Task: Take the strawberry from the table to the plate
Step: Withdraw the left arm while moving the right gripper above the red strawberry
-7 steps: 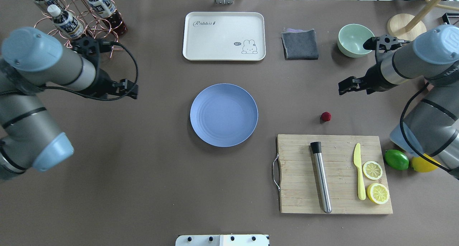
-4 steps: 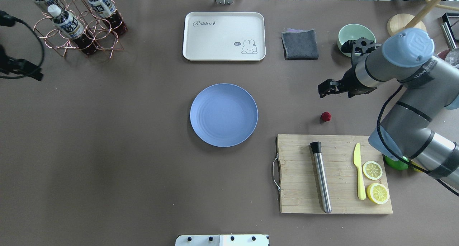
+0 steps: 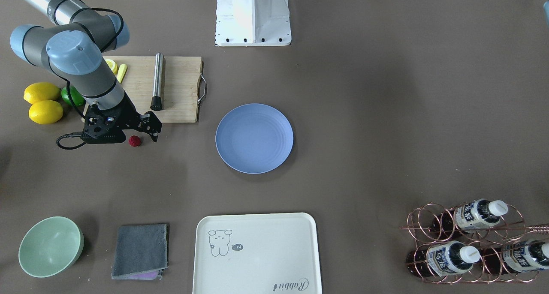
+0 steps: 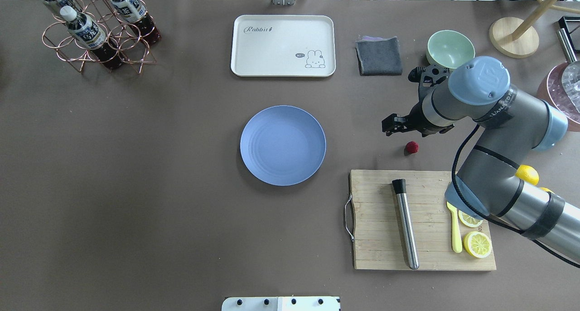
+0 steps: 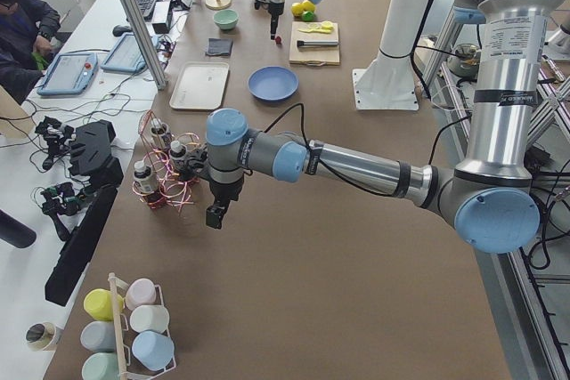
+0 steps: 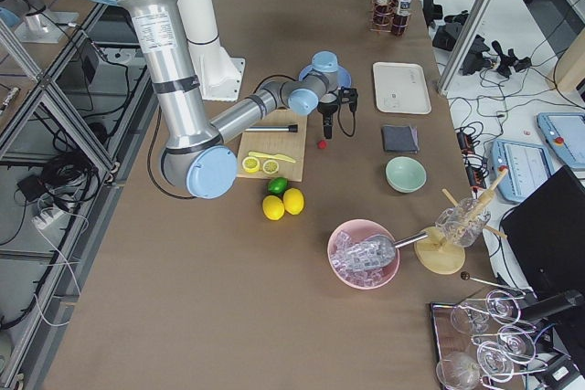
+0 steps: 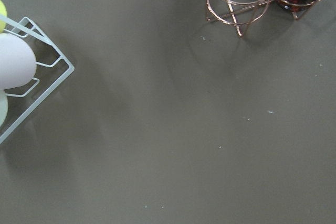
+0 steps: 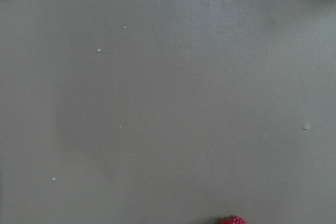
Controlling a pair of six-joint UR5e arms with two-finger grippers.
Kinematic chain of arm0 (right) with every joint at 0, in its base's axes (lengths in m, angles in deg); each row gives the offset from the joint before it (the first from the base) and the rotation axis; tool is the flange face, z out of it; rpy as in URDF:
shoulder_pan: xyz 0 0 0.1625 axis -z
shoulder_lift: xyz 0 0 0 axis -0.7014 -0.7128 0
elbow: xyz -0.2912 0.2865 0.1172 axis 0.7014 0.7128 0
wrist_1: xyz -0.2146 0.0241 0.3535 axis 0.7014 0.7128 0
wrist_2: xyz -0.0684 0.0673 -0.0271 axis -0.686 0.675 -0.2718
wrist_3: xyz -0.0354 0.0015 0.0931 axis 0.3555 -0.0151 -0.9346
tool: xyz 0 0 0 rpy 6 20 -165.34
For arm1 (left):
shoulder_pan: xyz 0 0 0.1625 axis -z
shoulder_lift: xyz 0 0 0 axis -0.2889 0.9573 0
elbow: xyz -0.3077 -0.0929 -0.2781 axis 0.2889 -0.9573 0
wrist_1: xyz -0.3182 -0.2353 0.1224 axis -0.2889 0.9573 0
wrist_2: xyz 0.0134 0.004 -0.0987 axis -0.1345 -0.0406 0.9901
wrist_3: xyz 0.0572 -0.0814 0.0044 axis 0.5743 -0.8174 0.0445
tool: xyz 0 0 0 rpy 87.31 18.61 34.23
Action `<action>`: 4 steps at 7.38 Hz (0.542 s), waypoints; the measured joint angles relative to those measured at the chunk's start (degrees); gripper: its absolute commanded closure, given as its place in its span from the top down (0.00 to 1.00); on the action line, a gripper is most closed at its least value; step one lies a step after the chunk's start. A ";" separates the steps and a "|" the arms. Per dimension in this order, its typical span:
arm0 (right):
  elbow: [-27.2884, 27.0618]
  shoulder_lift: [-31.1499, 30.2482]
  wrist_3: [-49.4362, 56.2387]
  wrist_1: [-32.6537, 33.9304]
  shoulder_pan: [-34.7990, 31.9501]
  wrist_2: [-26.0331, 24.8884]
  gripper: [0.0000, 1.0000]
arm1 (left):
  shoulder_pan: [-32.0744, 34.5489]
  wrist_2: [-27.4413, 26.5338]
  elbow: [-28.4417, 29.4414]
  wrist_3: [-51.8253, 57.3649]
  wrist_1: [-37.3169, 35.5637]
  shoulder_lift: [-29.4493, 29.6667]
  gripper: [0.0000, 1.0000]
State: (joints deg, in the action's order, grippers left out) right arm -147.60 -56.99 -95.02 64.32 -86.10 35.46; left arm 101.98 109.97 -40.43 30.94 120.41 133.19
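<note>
The strawberry point(image 4: 411, 147), small and dark red, lies on the brown table point(image 4: 181, 220) just beyond the cutting board's far edge. My right gripper point(image 4: 389, 125) hovers above the table slightly beyond and left of the berry, open and holding nothing. In the front-facing view this gripper point(image 3: 152, 128) hangs right beside the strawberry point(image 3: 135, 141). The right wrist view catches only the berry's top point(image 8: 231, 220) at its bottom edge. The blue plate point(image 4: 282, 145) sits bare at mid-table. My left gripper point(image 5: 215, 214) shows only in the exterior left view, near the bottle rack; whether it is open I cannot tell.
A wooden cutting board point(image 4: 376, 238) carries a metal rod point(image 4: 406, 227), a yellow knife and lemon slices. Two lemons point(image 3: 43, 102) and a lime point(image 3: 70, 96) lie beside it. Along the far side stand a mint bowl point(image 4: 450, 48), grey cloth point(image 4: 379, 55), cream tray point(image 4: 283, 46) and bottle rack point(image 4: 97, 30).
My right arm has swung left across the table, bringing its gripper close to the strawberry. My left arm has pulled back out of the overhead view to the left.
</note>
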 measured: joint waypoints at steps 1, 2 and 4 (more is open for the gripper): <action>0.12 -0.88 0.18 -0.21 0.76 -0.83 0.97 | 0.52 0.15 0.10 0.73 -0.01 -0.24 0.98; 0.35 -1.52 0.48 -0.38 1.38 -1.60 0.95 | 0.70 0.21 0.07 0.97 0.05 -0.33 0.98; 0.68 -2.19 0.77 -0.53 2.16 -2.58 0.82 | 0.76 0.27 -0.25 1.07 0.43 -1.10 0.98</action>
State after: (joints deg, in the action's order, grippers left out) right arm -146.92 -59.17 -94.25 63.79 -83.93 32.88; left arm 102.73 110.24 -40.68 32.00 120.84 132.09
